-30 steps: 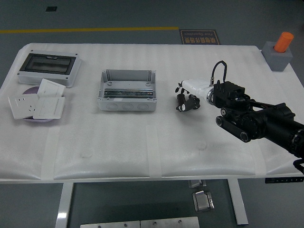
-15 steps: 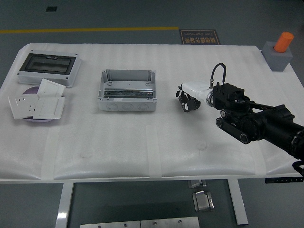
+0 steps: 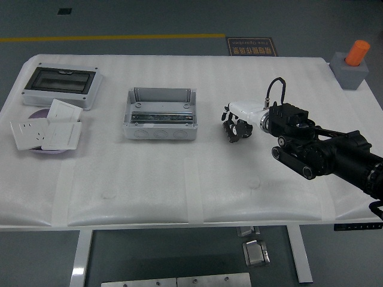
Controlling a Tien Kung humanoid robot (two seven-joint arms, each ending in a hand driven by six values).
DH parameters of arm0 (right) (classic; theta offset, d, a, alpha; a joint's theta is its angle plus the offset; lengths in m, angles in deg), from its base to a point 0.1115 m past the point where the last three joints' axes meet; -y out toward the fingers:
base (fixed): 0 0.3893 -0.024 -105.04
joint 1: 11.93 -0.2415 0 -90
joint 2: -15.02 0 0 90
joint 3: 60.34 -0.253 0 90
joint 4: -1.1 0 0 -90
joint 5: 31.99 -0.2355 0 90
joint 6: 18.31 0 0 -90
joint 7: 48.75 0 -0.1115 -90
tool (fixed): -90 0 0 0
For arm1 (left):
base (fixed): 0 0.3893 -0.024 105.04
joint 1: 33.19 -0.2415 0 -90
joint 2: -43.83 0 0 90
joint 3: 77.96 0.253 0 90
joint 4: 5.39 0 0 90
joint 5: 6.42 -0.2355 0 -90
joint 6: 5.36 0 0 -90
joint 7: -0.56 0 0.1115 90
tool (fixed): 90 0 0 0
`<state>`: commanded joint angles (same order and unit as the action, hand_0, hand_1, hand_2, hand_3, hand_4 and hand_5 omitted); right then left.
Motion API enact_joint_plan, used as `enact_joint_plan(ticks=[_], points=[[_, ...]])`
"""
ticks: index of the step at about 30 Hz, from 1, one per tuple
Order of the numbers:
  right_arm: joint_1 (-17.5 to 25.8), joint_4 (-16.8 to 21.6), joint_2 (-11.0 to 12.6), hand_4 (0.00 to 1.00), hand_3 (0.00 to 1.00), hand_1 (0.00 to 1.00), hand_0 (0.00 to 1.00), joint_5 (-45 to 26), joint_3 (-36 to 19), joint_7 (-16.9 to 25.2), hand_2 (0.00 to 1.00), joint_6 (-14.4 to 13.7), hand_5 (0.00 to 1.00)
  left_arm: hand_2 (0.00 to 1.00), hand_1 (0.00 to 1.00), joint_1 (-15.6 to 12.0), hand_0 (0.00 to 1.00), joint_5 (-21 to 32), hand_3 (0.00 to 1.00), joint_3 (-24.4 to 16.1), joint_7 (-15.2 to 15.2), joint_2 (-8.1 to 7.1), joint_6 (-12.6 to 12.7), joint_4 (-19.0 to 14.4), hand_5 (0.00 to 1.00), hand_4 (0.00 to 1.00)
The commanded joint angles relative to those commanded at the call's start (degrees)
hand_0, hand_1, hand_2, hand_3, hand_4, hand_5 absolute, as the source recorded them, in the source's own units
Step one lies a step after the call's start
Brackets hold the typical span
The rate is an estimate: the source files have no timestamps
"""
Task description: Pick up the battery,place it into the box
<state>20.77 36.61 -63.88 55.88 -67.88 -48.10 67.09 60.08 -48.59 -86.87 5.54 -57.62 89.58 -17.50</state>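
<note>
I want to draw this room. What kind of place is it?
Probably a factory or lab floor: a grey painted floor with a yellow line, a white padded table, and grey electrical boxes.

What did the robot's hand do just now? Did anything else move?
The right hand barely moved: it dipped slightly, then rose back, hovering right of the open gray box. Whether it holds anything cannot be told. The box, the switch plates and the cover stayed put.

I'm only getting one feed here, the head view. It's sitting high on the robot's side, looking forward and down over the whole white table [image 3: 179,185], near edge running along the bottom, grey floor showing beyond the far edge. Pretty wide framing, nothing close-up.
</note>
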Motion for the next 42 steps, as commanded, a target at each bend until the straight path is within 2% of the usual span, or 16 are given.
enact_joint_plan(ticks=[8, 9, 14, 15, 20, 21, 26, 27, 30, 42], points=[[-1.09, 1.17, 0.87, 0.283, 0.688, 0.652, 0.647, -4.44, 2.58, 0.56, 0.672, -2.29, 0.066, 0.473, 0.619, -0.06, 0.595, -0.06, 0.607, -0.10, 0.11, 0.07, -0.10, -0.01, 0.443, 0.413], [-1.12, 1.35, 1.01, 0.533, 0.728, 0.663, 0.658, -4.37, 2.68, 0.60, 0.697, -2.28, 0.245, 0.472, 0.619, -0.08, 0.596, -0.04, 0.606, -0.11, 0.12, 0.06, -0.10, -0.01, 0.444, 0.413], [-1.11, 3.02, 2.23, 0.533, 0.728, 0.663, 0.658, -2.48, 2.85, 0.38, 0.697, -1.31, 0.245, 0.472, 0.619, -0.35, 0.596, 0.14, 0.606, -0.15, 0.14, 0.15, -0.09, 0.05, 0.444, 0.413], [-1.07, 3.58, 2.64, 0.751, 0.874, 0.716, 0.716, -1.80, 2.87, 0.31, 0.762, -1.10, 0.359, 0.473, 0.619, -0.43, 0.596, 0.22, 0.607, -0.13, 0.14, 0.20, -0.09, 0.06, 0.444, 0.413], [-0.83, 5.21, 3.85, 0.751, 0.874, 0.716, 0.716, 0.88, 2.73, 0.14, 0.762, -0.42, 0.359, 0.473, 0.619, -0.62, 0.596, 0.63, 0.607, 0.13, 0.04, 0.31, -0.04, 0.06, 0.444, 0.413], [-0.76, 5.39, 4.04, 0.939, 0.998, 0.802, 0.830, 1.22, 2.71, 0.10, 0.883, -0.35, 0.457, 0.471, 0.619, -0.64, 0.596, 0.75, 0.607, 0.22, 0.00, 0.31, -0.02, 0.06, 0.445, 0.412], [-0.56, 5.97, 4.59, 0.939, 0.998, 0.802, 0.830, 2.07, 2.67, -0.08, 0.883, -0.37, 0.457, 0.471, 0.619, -0.76, 0.596, 0.87, 0.607, 0.35, -0.08, 0.31, 0.03, 0.06, 0.445, 0.412], [-0.54, 6.07, 4.66, 0.998, 0.998, 0.830, 0.879, 2.21, 2.63, -0.08, 0.917, -0.35, 0.498, 0.469, 0.619, -0.77, 0.596, 0.89, 0.607, 0.38, -0.10, 0.31, 0.03, 0.05, 0.444, 0.413], [-0.49, 6.22, 4.83, 0.998, 0.998, 0.830, 0.879, 2.75, 2.40, -0.04, 0.917, -0.14, 0.498, 0.469, 0.619, -0.76, 0.596, 1.05, 0.607, 0.53, -0.18, 0.33, 0.05, 0.02, 0.444, 0.413], [-0.01, 5.64, 5.35, 0.998, 0.998, 0.838, 0.890, 9.30, -1.23, 1.34, 0.910, 3.04, 0.515, 0.468, 0.619, -0.32, 0.596, 1.46, 0.605, 0.78, -0.46, 0.23, 0.12, -0.03, 0.440, 0.412]])
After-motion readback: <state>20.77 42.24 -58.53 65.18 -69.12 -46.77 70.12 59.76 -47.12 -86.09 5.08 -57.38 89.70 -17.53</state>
